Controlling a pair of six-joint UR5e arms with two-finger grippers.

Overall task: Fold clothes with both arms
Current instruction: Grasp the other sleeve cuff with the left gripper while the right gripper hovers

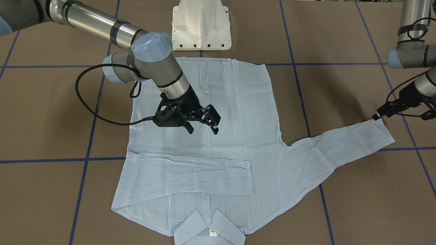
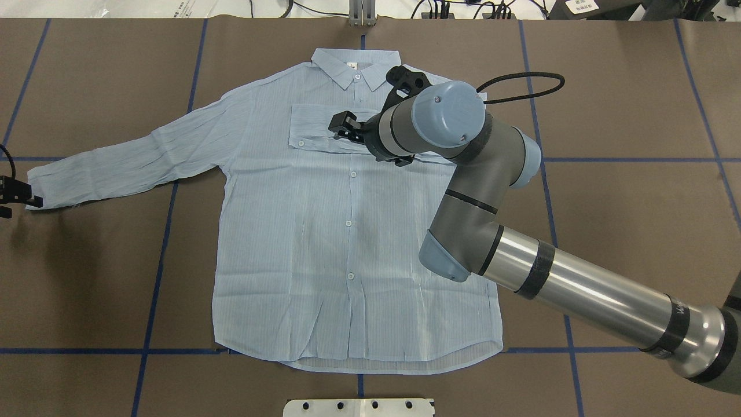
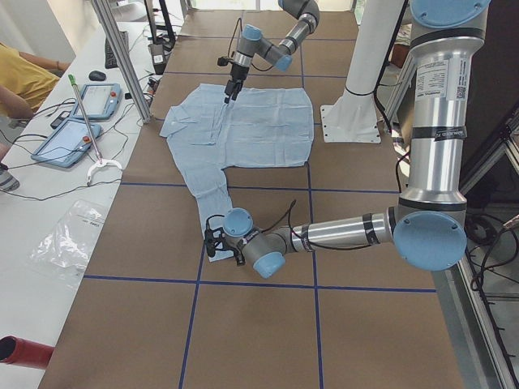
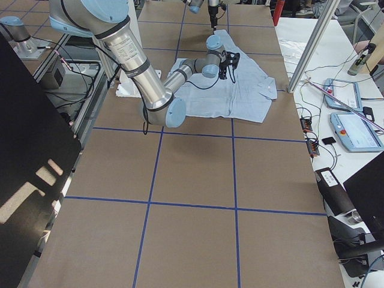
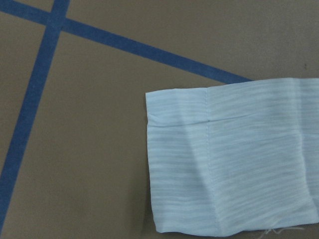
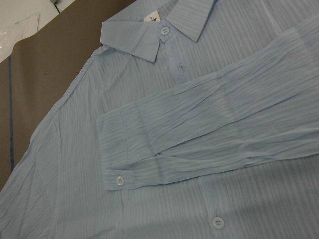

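The light-blue shirt (image 1: 245, 112) (image 2: 301, 231) lies flat and buttoned, front up, with its collar (image 2: 354, 66) on the far side from the robot. One sleeve (image 1: 190, 177) (image 6: 214, 129) is folded across the chest. The other sleeve (image 2: 127, 162) stretches out flat to the robot's left. My right gripper (image 1: 203, 128) (image 2: 343, 123) hovers open over the chest, holding nothing. My left gripper (image 1: 376, 116) (image 2: 32, 201) sits at the edge of the outstretched cuff (image 5: 224, 164), which lies flat on the table. This gripper is open, but I cannot tell whether it is closing.
The white pedestal base (image 1: 201, 27) stands at the robot's edge, just past the shirt hem. Blue tape lines (image 2: 168, 231) cross the brown table. A side bench with pendants (image 3: 73, 121) and a seated person (image 3: 16, 81) runs along the far side.
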